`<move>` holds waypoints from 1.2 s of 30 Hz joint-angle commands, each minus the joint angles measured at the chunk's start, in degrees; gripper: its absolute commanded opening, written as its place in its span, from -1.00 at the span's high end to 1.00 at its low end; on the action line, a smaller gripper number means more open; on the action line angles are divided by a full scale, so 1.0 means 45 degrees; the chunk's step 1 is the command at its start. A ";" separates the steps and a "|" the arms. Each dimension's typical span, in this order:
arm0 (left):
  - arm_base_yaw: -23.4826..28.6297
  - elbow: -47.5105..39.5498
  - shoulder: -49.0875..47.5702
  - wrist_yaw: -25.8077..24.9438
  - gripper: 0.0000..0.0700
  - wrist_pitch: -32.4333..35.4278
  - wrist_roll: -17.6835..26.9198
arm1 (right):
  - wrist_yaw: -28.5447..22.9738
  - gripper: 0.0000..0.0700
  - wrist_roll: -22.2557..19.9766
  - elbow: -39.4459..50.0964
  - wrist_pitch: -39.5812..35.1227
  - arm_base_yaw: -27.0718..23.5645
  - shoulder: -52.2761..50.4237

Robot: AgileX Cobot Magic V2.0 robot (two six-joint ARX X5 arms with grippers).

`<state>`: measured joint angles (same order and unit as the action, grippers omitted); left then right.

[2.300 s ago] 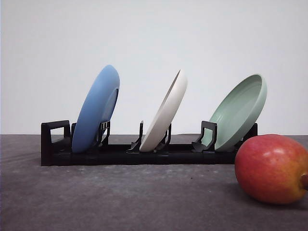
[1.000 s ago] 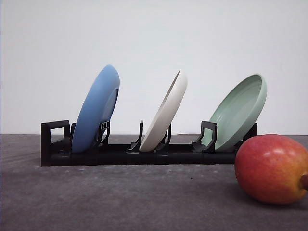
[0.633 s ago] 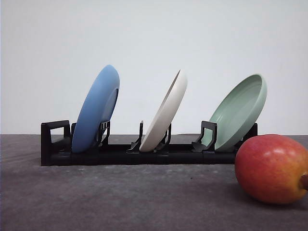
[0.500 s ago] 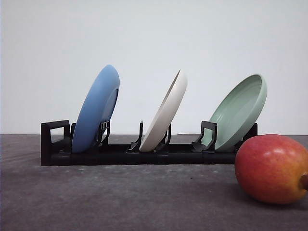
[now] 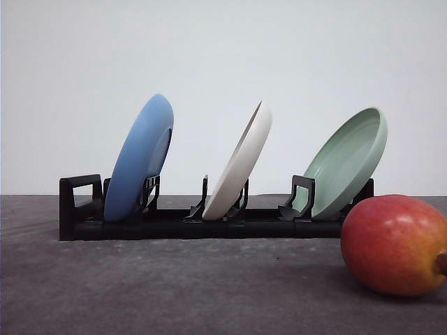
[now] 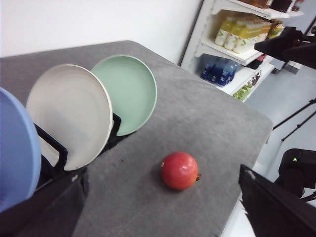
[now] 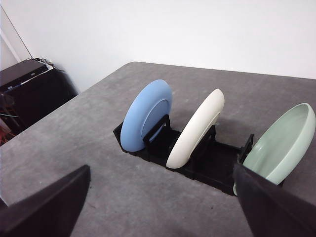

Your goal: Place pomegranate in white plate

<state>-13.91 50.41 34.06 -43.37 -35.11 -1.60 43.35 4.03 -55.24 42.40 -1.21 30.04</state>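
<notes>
Pomegranate [image 6: 179, 170] lying ahead of both spread, empty pincers: smooth, firm, likely rolling; gripping across its middle seems best.

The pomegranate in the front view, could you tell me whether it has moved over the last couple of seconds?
No. The pomegranate lies at the same spot on the table, just right of the black rack's end, below the pale green plate.

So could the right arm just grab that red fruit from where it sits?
Probably yes: the pomegranate lies alone on the grey table, in front of the rack's right end, with nothing over or around it.
</notes>
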 commanded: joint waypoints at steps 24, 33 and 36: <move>-0.6172 0.6262 1.1311 0.7019 -0.59 0.0102 -0.0113 | 0.0029 -0.69 0.0772 -0.0204 -0.0064 0.0000 0.0044; -0.6689 0.8354 1.4643 0.8398 -0.59 0.1248 0.0014 | 0.0034 -0.69 0.0772 -0.0204 0.0058 0.0000 0.0044; -0.6689 0.8354 1.5222 0.8918 -0.59 0.1921 -0.0035 | 0.0034 -0.69 0.0773 -0.0204 0.0077 0.0000 0.0044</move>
<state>-43.40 86.67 101.56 -3.83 -27.38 -2.33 43.35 6.94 -55.24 43.07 -1.21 30.04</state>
